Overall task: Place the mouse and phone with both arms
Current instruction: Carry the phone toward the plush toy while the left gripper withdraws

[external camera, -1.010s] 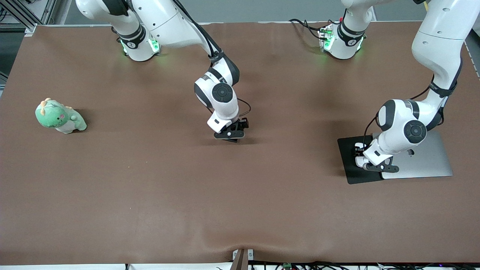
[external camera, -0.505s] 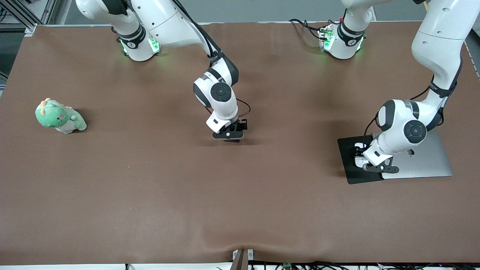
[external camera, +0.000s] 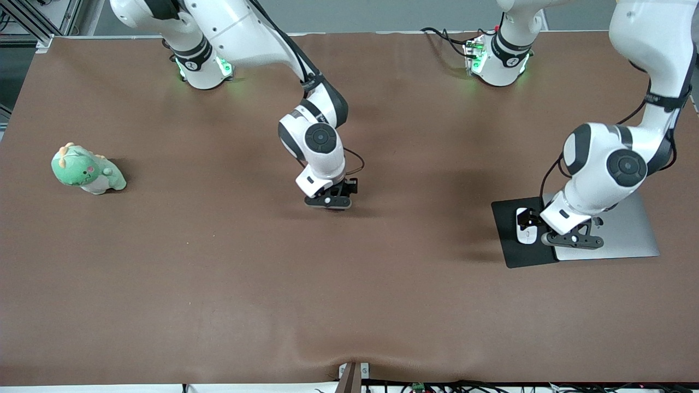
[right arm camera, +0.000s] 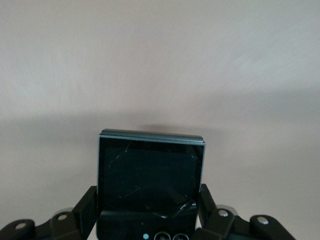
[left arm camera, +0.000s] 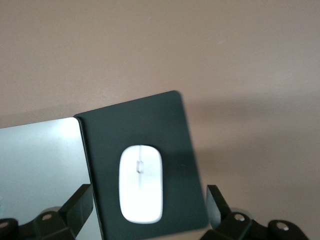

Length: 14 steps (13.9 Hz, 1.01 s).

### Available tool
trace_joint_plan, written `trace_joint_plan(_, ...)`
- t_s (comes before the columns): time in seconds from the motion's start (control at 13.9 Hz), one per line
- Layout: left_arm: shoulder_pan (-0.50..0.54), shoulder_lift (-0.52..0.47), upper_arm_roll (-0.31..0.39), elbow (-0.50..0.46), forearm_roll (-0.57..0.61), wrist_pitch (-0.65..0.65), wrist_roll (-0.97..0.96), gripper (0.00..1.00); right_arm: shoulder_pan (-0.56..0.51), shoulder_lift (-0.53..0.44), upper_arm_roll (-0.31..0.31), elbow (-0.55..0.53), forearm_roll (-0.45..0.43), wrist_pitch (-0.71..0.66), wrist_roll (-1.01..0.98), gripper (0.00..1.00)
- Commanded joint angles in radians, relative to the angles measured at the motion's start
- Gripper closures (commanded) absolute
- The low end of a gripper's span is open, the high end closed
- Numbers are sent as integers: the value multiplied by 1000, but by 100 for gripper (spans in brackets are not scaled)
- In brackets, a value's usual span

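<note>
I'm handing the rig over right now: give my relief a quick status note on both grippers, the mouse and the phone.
Left gripper: open, above the mouse pad.
Mouse: lying on the pad beside the laptop; done.
Right gripper: shut on the phone, mid-table, over bare brown table.
Left: set the phone down, release, retract both arms.

No legible text or labels.

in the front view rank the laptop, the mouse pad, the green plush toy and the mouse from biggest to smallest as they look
1. laptop, partly hidden by the left arm
2. mouse pad
3. green plush toy
4. mouse
</note>
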<state>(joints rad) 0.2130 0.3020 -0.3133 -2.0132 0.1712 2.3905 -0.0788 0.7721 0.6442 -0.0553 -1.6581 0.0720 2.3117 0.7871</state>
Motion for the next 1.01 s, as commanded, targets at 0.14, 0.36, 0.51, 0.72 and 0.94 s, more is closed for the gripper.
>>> trace_joint_plan(0.14, 5, -202, -105, -12, -1, -163, -120, 0, -210, -153, 17, 52, -8, -237, -158, 100)
trace_joint_plan(0.36, 5, -245, -179, 78, -97, -282, -180, 0, -332, -169, 17, 116, -1, -352, -299, 100)
trace_joint_plan(0.51, 2, -235, -204, 190, -105, -406, -197, 0, -391, -169, 15, 124, -11, -365, -365, 100)
trace_joint_plan(0.72, -6, -227, -208, 350, -110, -574, -196, 0, -468, -173, 15, 118, -14, -367, -433, 100)
trace_joint_plan(0.94, -4, -219, -208, 453, -110, -666, -180, 0, -528, -207, 14, 66, -50, -367, -457, 100)
